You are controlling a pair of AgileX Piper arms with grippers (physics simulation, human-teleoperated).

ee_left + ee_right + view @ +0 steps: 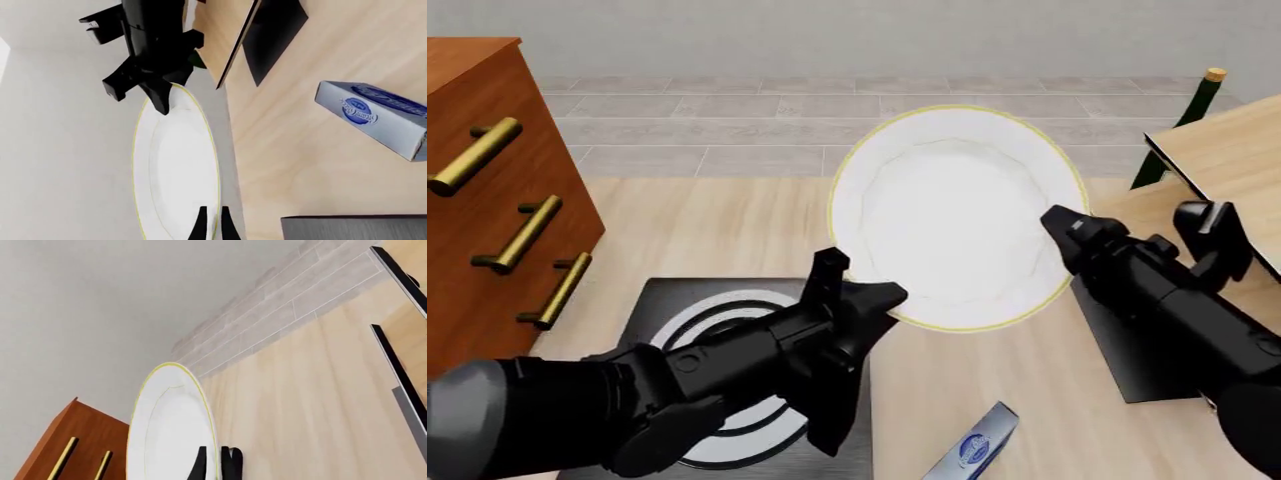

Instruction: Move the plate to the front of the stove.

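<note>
The white plate (954,215) with its thin gold rim is up in the air, tilted so its face looks toward the front camera. My left gripper (861,295) is shut on its lower left rim, and the left wrist view shows the fingertips (200,227) straddling the plate (177,165). My right gripper (1054,225) is shut on the right rim, its fingertips (230,465) either side of the plate's edge (170,430). The black stove (734,325) with silver rings lies on the table below the left arm, which partly hides it.
A wooden dresser (494,190) with gold handles stands at the left. A plain dark mat (1148,360) lies under the right arm. A blue box (974,452) rests near the front edge. A raised wooden board (1228,150) and a green bottle (1181,115) are at the far right.
</note>
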